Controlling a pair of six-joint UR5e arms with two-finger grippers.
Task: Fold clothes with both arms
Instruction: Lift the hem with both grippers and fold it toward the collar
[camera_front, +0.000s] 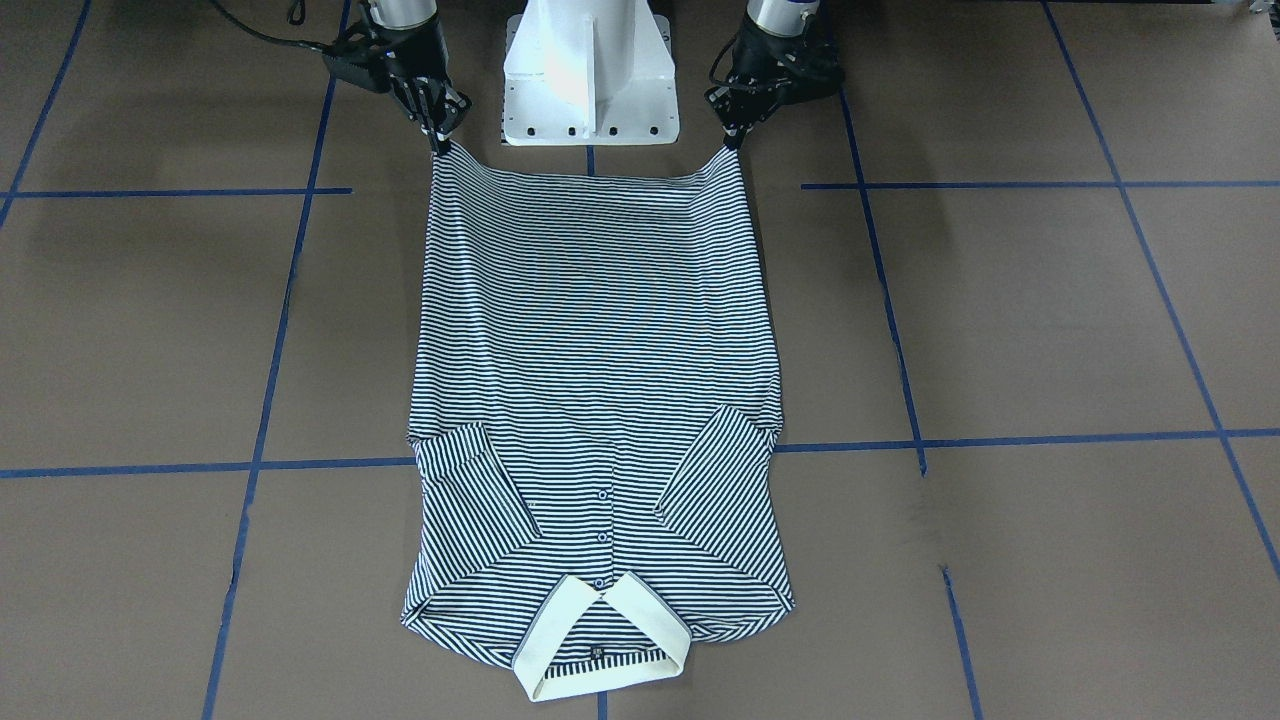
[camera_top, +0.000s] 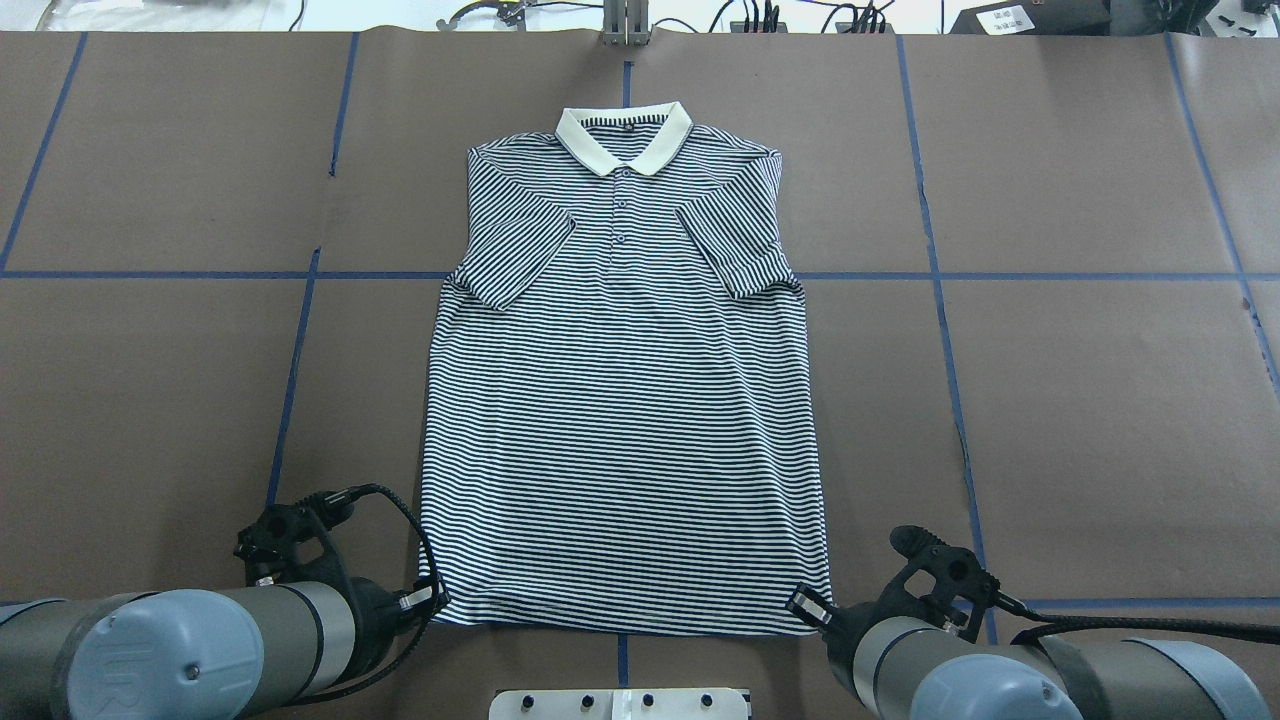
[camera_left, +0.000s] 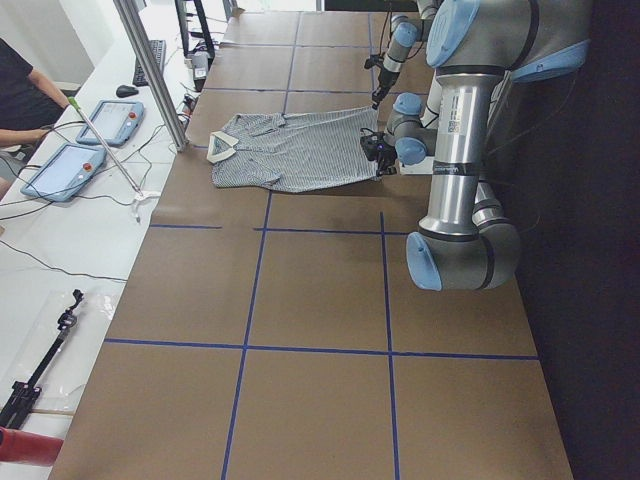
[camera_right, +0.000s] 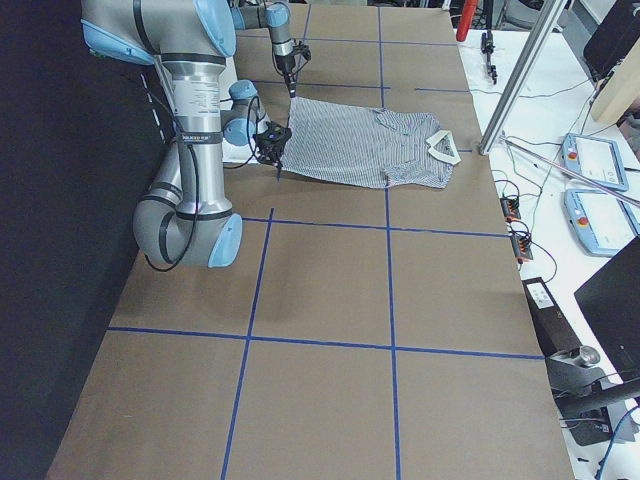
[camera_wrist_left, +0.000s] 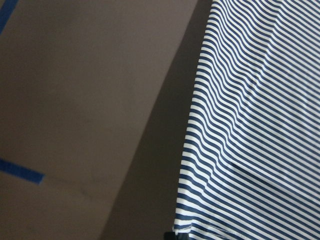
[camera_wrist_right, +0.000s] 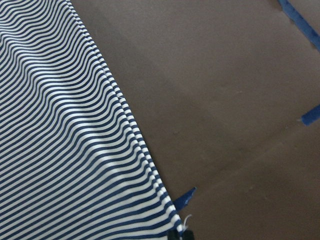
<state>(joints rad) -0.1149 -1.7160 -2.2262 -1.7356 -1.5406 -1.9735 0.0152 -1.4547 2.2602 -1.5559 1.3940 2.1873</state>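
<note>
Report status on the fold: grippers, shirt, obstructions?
Left gripper and right gripper each shut on a hem corner. Shirt face up, sleeves folded in, collar at far end. Nothing lying on it.

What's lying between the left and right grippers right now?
Only the polo shirt: its hem runs from the left gripper to the right gripper, clearest in the front-facing view. The white pedestal base sits just behind that line.
</note>
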